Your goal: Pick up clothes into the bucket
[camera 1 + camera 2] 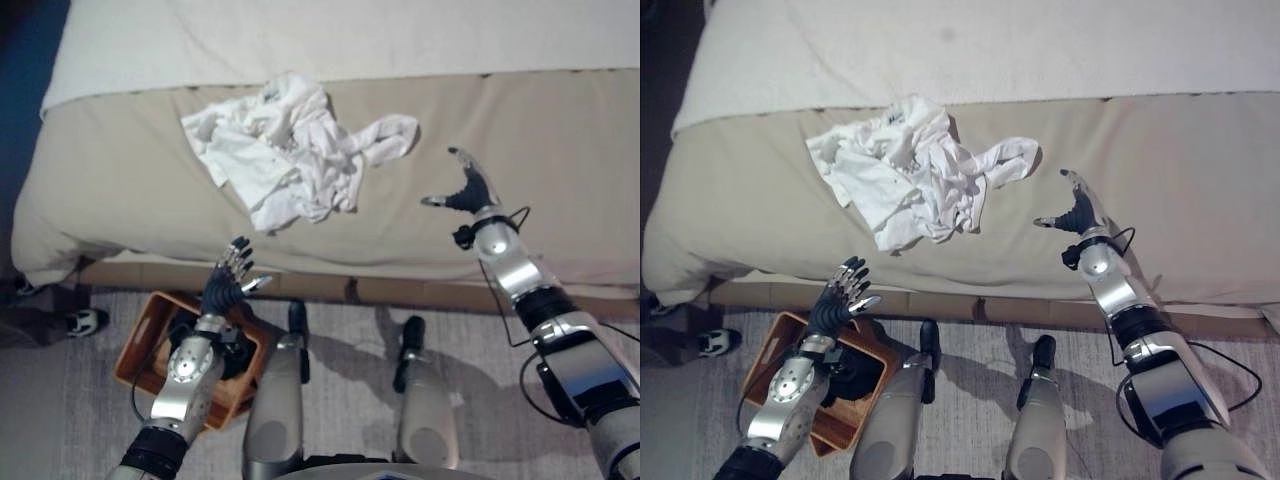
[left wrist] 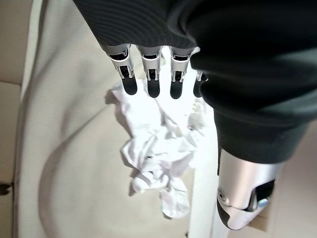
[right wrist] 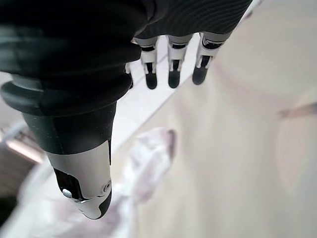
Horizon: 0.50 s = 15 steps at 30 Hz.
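A crumpled pile of white clothes (image 1: 290, 150) lies on the beige bed (image 1: 120, 190), toward its left half. My right hand (image 1: 468, 188) hovers open over the bed to the right of the pile, fingers spread and holding nothing; its wrist view shows the clothes (image 3: 148, 163) beyond the thumb. My left hand (image 1: 228, 280) is raised open in front of the bed's near edge, below the pile, above an orange-brown bucket (image 1: 140, 345) on the floor. The left wrist view looks past straight fingers (image 2: 151, 79) at the white clothes (image 2: 158, 148).
A white cover (image 1: 350, 35) spreads over the far part of the bed. The bucket holds something dark (image 1: 855, 375). A person's shoe (image 1: 82, 320) shows on the floor at the left, beside the bed's corner. Grey carpet (image 1: 350, 330) lies in front of the bed.
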Available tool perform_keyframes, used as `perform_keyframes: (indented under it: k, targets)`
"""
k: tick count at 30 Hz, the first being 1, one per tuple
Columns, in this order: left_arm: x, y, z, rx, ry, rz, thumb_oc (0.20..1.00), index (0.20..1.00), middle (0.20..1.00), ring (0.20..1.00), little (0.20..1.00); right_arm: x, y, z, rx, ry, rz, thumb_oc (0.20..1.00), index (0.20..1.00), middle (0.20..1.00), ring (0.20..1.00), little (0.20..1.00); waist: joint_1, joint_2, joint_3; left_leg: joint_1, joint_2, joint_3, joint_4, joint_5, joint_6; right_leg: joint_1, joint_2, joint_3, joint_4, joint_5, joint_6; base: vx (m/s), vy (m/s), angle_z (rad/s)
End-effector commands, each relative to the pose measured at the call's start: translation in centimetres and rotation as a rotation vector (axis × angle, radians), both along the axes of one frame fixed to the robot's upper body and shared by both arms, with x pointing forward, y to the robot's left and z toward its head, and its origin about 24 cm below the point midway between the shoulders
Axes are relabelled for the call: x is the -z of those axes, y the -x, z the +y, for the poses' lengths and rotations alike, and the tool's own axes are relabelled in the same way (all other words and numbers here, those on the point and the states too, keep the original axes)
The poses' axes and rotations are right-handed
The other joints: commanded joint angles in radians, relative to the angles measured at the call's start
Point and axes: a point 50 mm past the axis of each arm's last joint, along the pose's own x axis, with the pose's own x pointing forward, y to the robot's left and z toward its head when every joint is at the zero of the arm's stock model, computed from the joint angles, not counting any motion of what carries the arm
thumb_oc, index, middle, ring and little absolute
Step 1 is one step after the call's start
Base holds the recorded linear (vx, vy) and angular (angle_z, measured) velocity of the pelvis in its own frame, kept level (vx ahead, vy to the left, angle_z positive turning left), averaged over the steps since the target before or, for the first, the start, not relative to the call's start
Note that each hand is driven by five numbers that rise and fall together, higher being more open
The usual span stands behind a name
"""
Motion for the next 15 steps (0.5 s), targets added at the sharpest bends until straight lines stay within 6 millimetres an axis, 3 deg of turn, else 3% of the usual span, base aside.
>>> perform_keyframes:
  k: [1,11,15]
  targets:
    - [-3.4,0.3,0.2,-0.016,-0.031,-0.181,1.000,1.000,1.000,1.000,1.000,-4.9,-0.8,0.2,0.028,0.048,-0.156,1.000,1.000,1.000,1.000,1.000,0.042,-0.037,0.008,-0.066,-0.003,-0.034,0.025,0.013,-0.018,0.013,-0.066,-0.026,0.056,0.014,0.034,-0.01,-0.022,0.05]
    - [-4.8,0.1,-0.4,-0.084,-0.028,-0.259,1.000,1.000,1.000,1.000,1.000,-9.9,-0.8,-1.1,0.135,0.269,-0.260,1.000,1.000,1.000,1.000,1.000,0.064,-0.013,0.008,-0.270,-0.017,-0.052,0.097,0.004,-0.017,-0.191,-0.079,-0.033,0.169,-0.025,0.025,-0.01,-0.009,0.09]
    - [-5.0,0.2,-0.7,-0.089,-0.038,-0.274,1.000,1.000,1.000,1.000,1.000,-10.7,-0.7,-0.9,0.155,0.372,-0.299,1.000,1.000,1.000,1.000,1.000,0.065,-0.006,0.008,-0.312,-0.024,-0.061,0.124,-0.002,-0.013,-0.229,-0.081,-0.032,0.202,-0.040,0.020,0.01,-0.012,0.09]
